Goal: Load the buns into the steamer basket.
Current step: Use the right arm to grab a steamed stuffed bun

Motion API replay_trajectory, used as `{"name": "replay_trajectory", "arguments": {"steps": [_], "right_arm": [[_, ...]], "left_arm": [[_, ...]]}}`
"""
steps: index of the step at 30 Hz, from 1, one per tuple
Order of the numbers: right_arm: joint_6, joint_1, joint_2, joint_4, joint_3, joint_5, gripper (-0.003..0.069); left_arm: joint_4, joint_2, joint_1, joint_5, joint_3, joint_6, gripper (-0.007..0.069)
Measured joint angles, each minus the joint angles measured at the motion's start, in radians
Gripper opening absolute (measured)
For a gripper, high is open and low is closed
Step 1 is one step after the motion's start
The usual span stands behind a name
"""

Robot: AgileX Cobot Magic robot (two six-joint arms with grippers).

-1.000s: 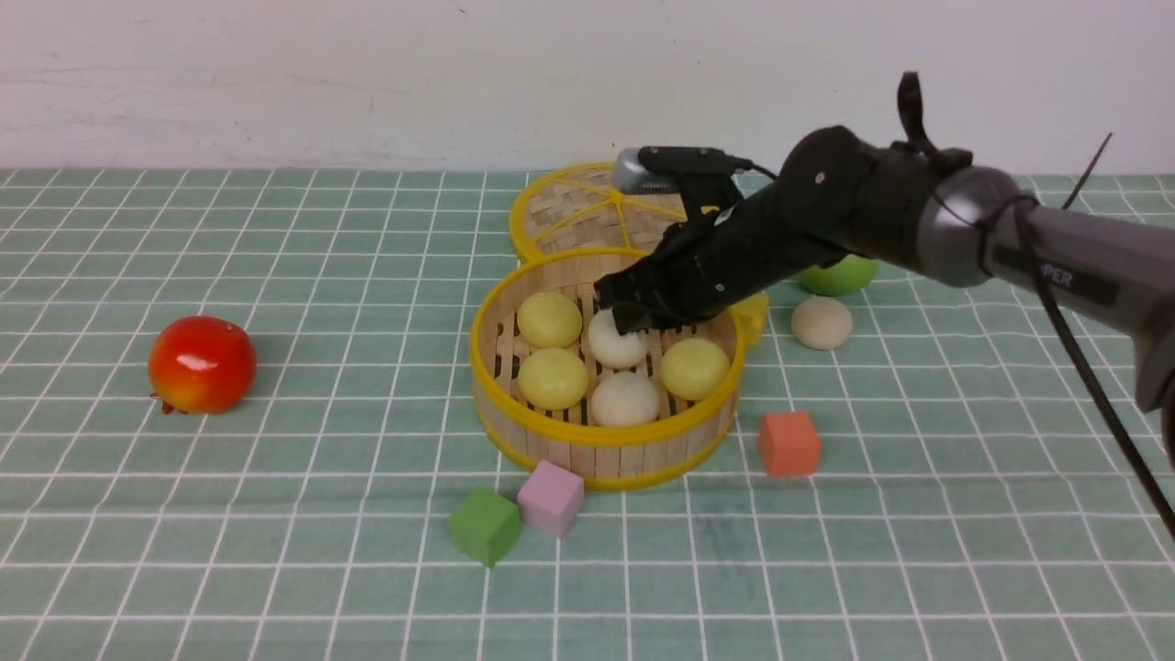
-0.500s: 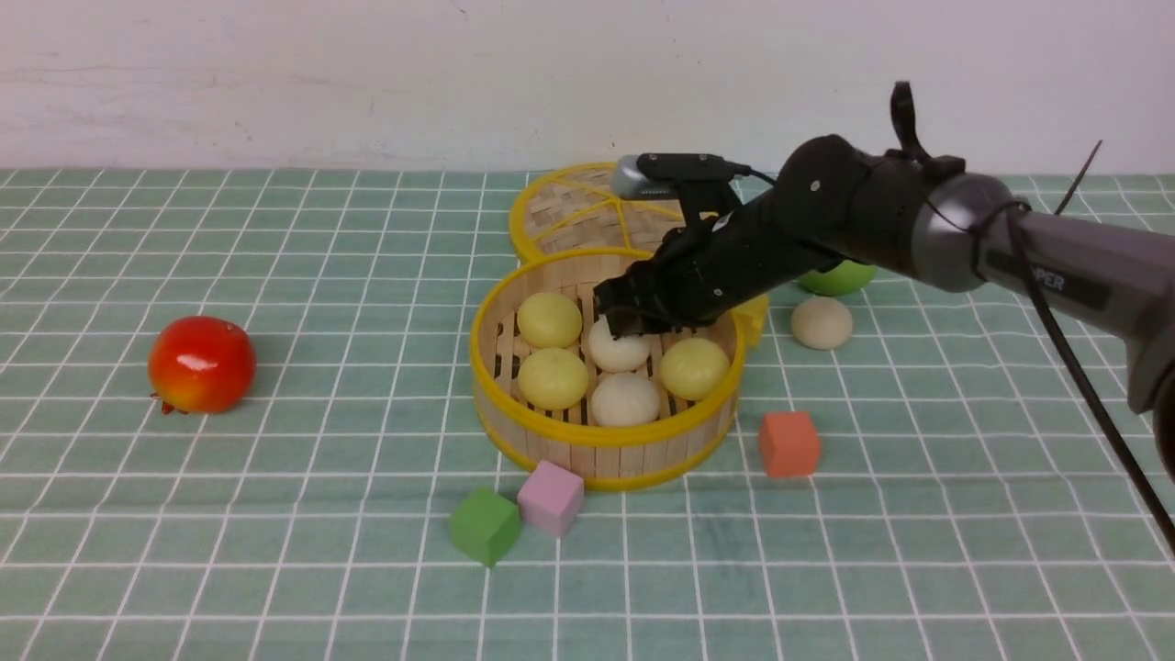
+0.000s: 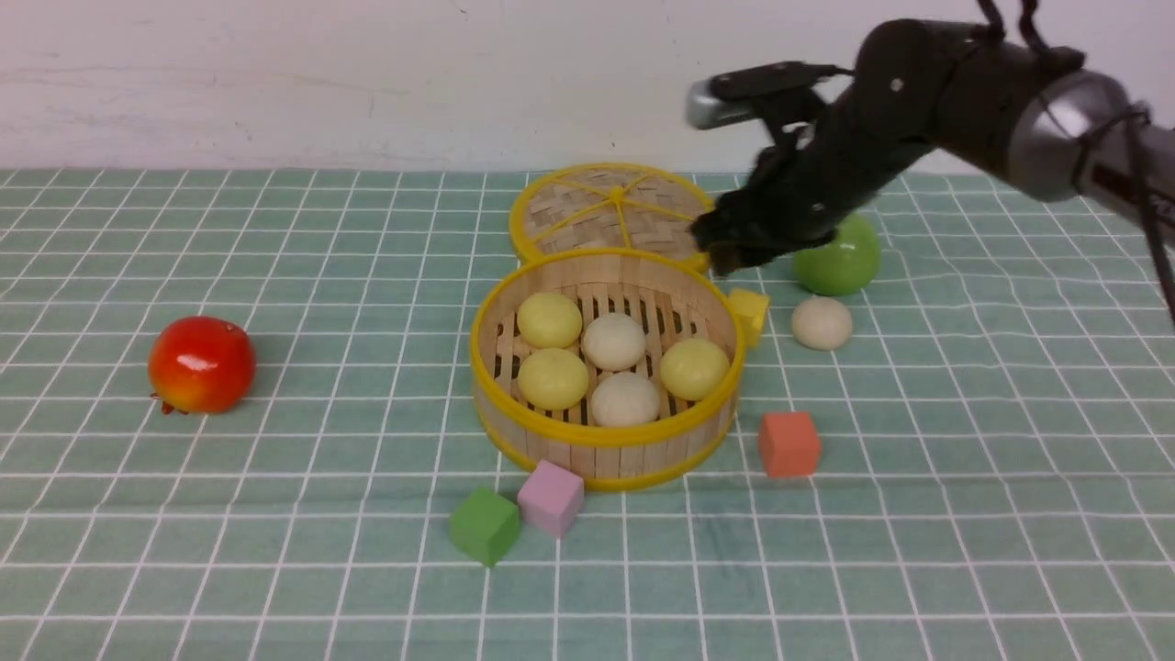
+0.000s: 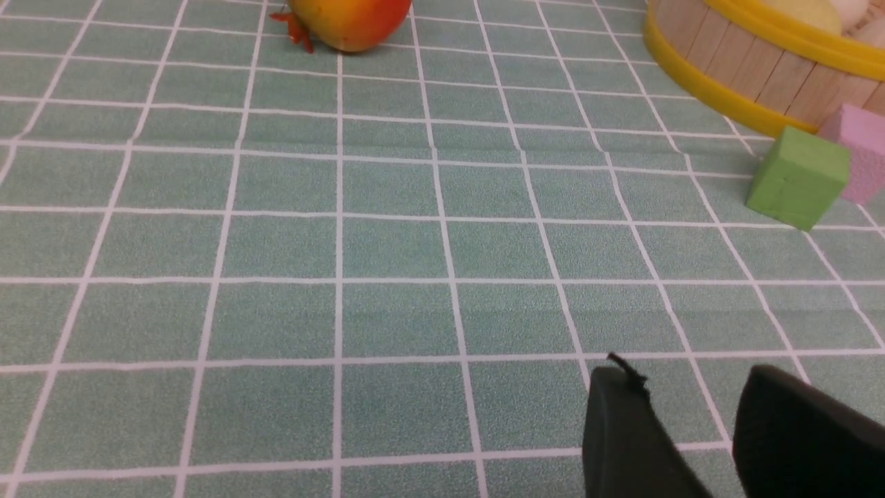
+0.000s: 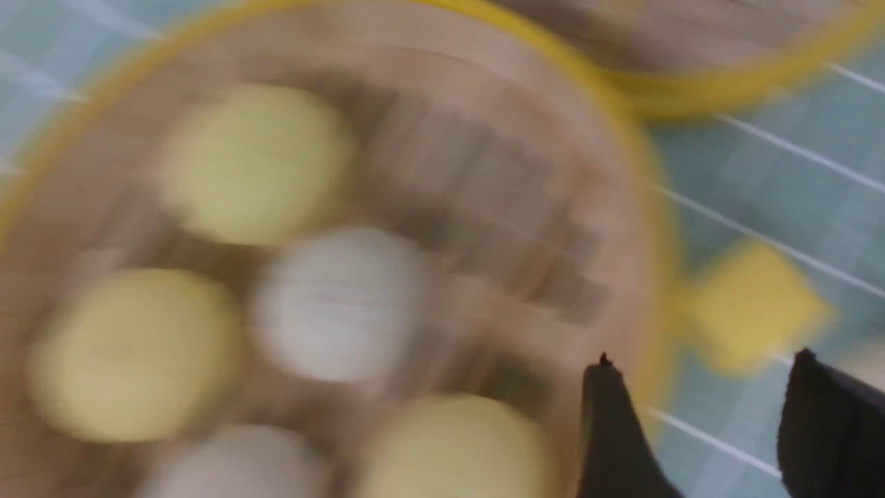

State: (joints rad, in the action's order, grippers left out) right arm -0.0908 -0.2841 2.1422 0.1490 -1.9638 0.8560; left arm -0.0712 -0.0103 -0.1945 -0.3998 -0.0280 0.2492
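Observation:
The steamer basket (image 3: 601, 439) stands mid-table and holds several buns: three pale yellow ones (image 3: 552, 377) and two beige-white ones (image 3: 614, 341). One more beige-white bun (image 3: 822, 322) lies on the cloth to its right. My right gripper (image 3: 725, 248) hangs open and empty above the basket's back right rim. The right wrist view is blurred: it shows the basket (image 5: 643, 207), the buns (image 5: 339, 301) and the open right gripper (image 5: 702, 366). My left gripper (image 4: 684, 387) is open over bare cloth and does not show in the front view.
The flat woven lid (image 3: 606, 211) lies behind the basket. A green apple (image 3: 840, 257) sits behind the loose bun, and a red fruit (image 3: 202, 363) lies far left. Foam cubes surround the basket: yellow (image 3: 750, 312), orange (image 3: 788, 442), pink (image 3: 551, 497), green (image 3: 484, 524).
My right gripper opened and let go of the beige-white bun in the middle of the basket. It then rose and swung back to the right. The left arm has not moved.

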Motion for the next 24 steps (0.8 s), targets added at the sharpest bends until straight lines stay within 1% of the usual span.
{"name": "replay_trajectory", "arguments": {"steps": [3, 6, 17, 24], "right_arm": [[0.091, 0.044, 0.008, -0.072, 0.000, 0.020, 0.0308], [0.138, 0.075, 0.023, -0.087, 0.000, 0.005, 0.0299], [0.162, 0.132, 0.114, -0.078, 0.000, -0.082, 0.0297], [0.164, 0.142, 0.125, -0.024, 0.000, -0.177, 0.0297]], "left_arm": [[0.000, 0.000, 0.000, 0.000, 0.000, 0.000, 0.0238], [0.000, 0.000, 0.000, 0.000, 0.000, 0.000, 0.0238], [0.000, 0.000, 0.000, 0.000, 0.000, 0.000, 0.0238], [0.000, 0.000, 0.000, 0.000, 0.000, 0.000, 0.0238]]}}
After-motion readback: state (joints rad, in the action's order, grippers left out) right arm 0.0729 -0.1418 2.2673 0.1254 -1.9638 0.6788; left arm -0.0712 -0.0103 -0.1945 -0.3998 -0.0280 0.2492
